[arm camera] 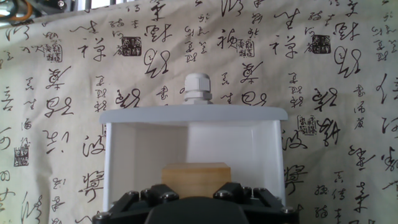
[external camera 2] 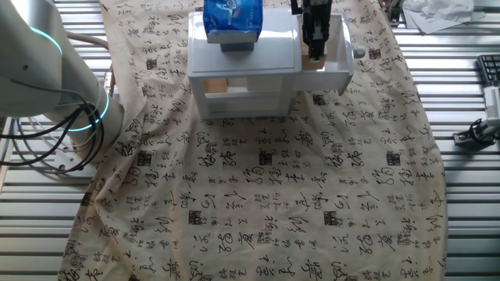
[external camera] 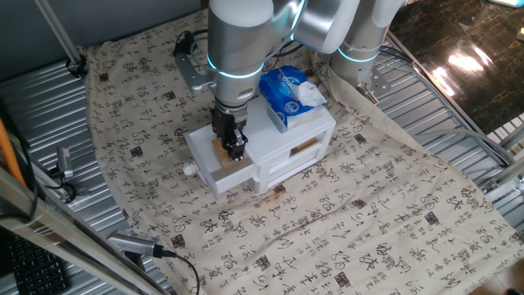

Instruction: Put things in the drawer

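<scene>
The white cabinet [external camera: 304,124] has its upper drawer [external camera: 231,177] pulled out, knob [arm camera: 198,87] facing away from the cabinet. My gripper [external camera: 235,144] reaches down into the open drawer [external camera 2: 341,69]. A small tan wooden block [arm camera: 196,179] sits between its fingers, low inside the drawer [arm camera: 193,115]. The block [external camera: 219,147] shows as a tan patch beside the black fingers, and as a tan patch [external camera 2: 312,64] under my gripper [external camera 2: 316,48]. The fingers look closed on it; the fingertips themselves are hidden in the hand view.
A blue-and-white tissue pack [external camera: 288,93] lies on top of the cabinet [external camera 2: 242,58]. The cabinet's side has an opening with tan showing inside. A cloth printed with calligraphy [external camera: 344,221] covers the table; metal slats border it.
</scene>
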### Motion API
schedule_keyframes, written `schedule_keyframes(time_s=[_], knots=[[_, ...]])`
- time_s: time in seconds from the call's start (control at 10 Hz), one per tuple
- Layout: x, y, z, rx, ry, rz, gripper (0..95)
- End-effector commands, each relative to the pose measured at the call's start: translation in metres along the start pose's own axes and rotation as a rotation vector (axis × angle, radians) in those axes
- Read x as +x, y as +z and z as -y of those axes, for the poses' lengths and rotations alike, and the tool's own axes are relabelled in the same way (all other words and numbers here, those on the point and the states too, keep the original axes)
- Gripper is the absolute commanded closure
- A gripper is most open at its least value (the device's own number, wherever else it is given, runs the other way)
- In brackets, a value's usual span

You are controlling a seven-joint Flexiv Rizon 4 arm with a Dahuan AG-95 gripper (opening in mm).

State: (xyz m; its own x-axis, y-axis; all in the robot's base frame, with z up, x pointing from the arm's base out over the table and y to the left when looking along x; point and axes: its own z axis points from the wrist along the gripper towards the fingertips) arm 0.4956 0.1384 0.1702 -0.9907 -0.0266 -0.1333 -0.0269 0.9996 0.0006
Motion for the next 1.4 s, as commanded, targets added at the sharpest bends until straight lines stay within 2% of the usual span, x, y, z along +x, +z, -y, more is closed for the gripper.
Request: schedule_keyframes(time_s=[0.1, 0.2, 0.3, 0.4, 0.5, 1.1, 1.2, 1.4], knots=[[0.0001, -0.0003, 0.0001, 0.0, 0.0, 0.003, 95.0], [0.0002, -0.0003, 0.0001, 0.001, -0.007, 0.004, 95.0], [0.0002, -0.0003, 0.0001, 0.004, -0.017, 0.003, 76.0], [0.0002, -0.0003, 0.0001, 0.005, -0.021, 0.003, 76.0], [0.0003, -0.0003, 0.0001, 0.006, -0.024, 0.004, 57.0], [0.0005, -0.0002, 0.0001, 0.005, -0.02, 0.002, 57.0], [0.0006, -0.0002, 0.0001, 0.005, -0.022, 0.002, 38.0], [0.0006, -0.0002, 0.0001, 0.004, -0.024, 0.001, 38.0]])
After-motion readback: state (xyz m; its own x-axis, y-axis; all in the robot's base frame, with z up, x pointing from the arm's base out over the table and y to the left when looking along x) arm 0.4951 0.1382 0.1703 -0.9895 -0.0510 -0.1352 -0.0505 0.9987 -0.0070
